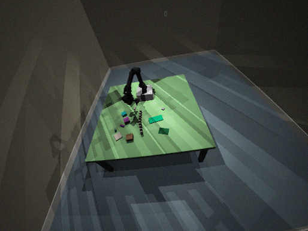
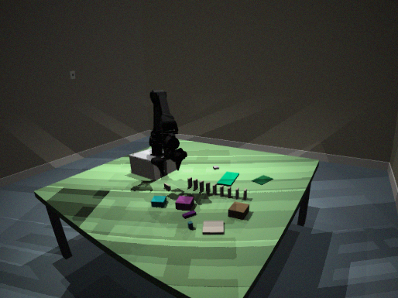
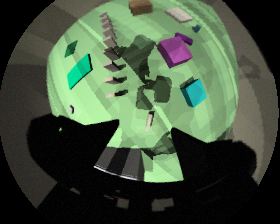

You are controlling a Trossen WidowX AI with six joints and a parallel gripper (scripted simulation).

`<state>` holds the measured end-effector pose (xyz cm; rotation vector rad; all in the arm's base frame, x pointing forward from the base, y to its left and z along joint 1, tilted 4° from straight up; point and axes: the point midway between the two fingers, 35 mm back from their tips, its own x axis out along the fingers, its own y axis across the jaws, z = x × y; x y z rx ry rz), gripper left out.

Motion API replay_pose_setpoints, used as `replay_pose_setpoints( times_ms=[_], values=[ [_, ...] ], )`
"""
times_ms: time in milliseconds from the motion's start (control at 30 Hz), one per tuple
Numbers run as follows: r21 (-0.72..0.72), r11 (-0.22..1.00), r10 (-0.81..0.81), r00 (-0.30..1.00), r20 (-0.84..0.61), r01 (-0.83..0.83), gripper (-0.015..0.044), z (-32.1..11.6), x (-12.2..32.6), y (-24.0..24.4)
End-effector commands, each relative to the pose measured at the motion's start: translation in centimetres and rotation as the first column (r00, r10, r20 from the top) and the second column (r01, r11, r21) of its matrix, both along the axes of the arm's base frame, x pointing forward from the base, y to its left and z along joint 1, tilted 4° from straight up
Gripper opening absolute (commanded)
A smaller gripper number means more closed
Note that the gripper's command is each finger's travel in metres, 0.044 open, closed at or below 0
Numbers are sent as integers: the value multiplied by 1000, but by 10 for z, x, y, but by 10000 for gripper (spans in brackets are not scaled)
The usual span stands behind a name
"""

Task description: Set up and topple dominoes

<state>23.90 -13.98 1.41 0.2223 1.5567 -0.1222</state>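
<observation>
Several dark dominoes with pale edges stand upright in a spaced row; one mid-row domino (image 2: 207,188) (image 3: 111,66) is among them. The near-base end domino (image 2: 190,183) (image 3: 118,94) stands upright, with no gripper finger against it. A separate domino (image 1: 135,108) (image 2: 166,186) (image 3: 149,121) lies on the table, off the base-side end of the row. My gripper (image 1: 134,104) (image 2: 169,172) (image 3: 145,126) is wide open and empty, above that lying domino. In the wrist view the domino shows between the fingertips.
Magenta (image 1: 126,120) (image 2: 184,202) (image 3: 175,51) and teal (image 1: 124,113) (image 2: 159,200) (image 3: 193,93) blocks lie on one side of the row, with a brown block (image 1: 129,137) (image 2: 238,210). A green slab (image 1: 156,119) (image 2: 228,178) (image 3: 80,71) and a small pale piece (image 1: 163,108) (image 2: 216,167) lie on the other.
</observation>
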Motion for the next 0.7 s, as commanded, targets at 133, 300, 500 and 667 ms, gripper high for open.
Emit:
replay_pose_setpoints(
  times_ms=[133, 300, 500, 667],
  values=[
    [-4, 1000, -21, 1000, 7, 21, 440, -18, -12, -10],
    [-4, 1000, -21, 1000, 7, 21, 440, -57, -8, -9],
    [-3, 1000, -21, 1000, 7, 21, 440, -77, -10, -6],
    [-3, 1000, -21, 1000, 7, 21, 440, -83, -10, -6]
  ],
)
